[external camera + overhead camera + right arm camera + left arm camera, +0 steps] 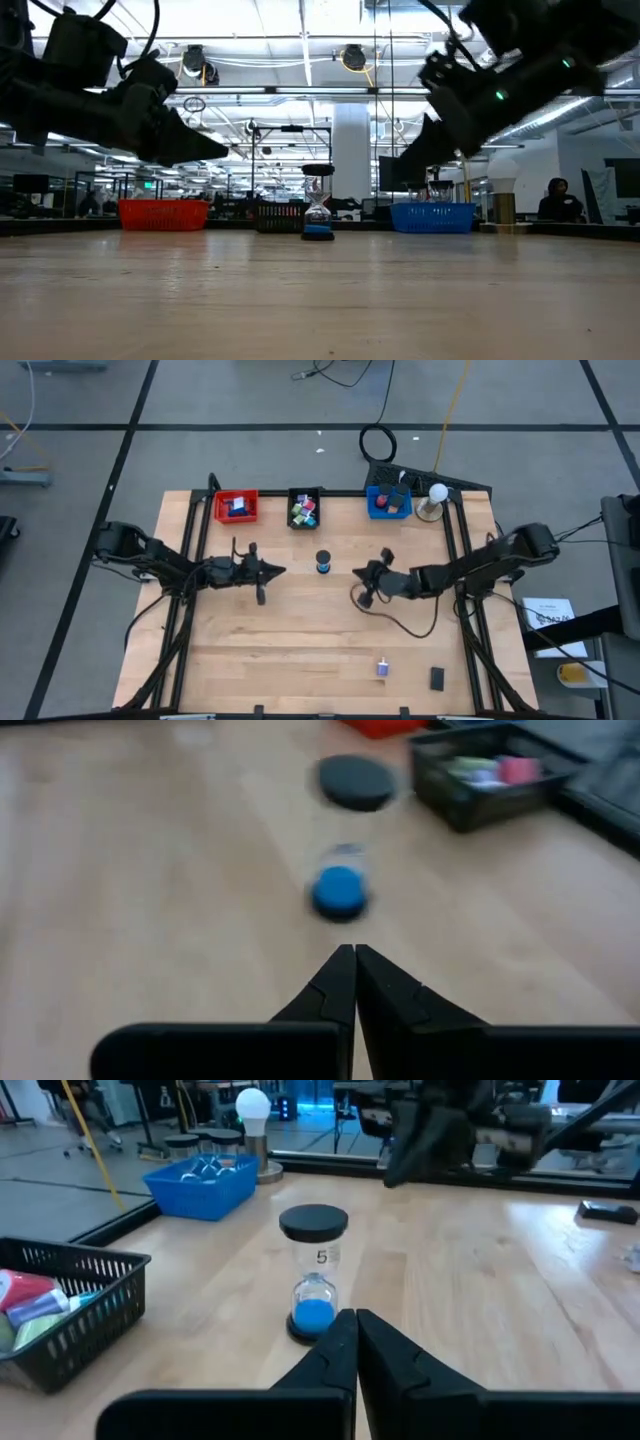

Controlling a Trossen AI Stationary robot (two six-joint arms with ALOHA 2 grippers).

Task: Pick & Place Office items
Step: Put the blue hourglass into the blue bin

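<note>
Both of your grippers hang above the wooden table with their fingers pressed together and nothing between them. Your left gripper sits left of centre, and your right gripper sits right of centre. They face each other across a small sand timer, which stands on the table between them, apart from both.

From overhead the timer is only a dark disc with a blue rim, so you get little of its shape. The left wrist view gives you what that view hides: the timer stands upright, long axis vertical, black cap on top, blue sand settled in the lower bulb, and a "5" printed on the glass. The table-level view confirms it is upright, in line with the black tray.

At the far edge you have three trays in a row: red tray, black tray and blue tray, with a white ball lamp just beside the blue one. The overhead view shows you two items near the front edge: a small purple piece and a black block, well apart from both grippers.
</note>
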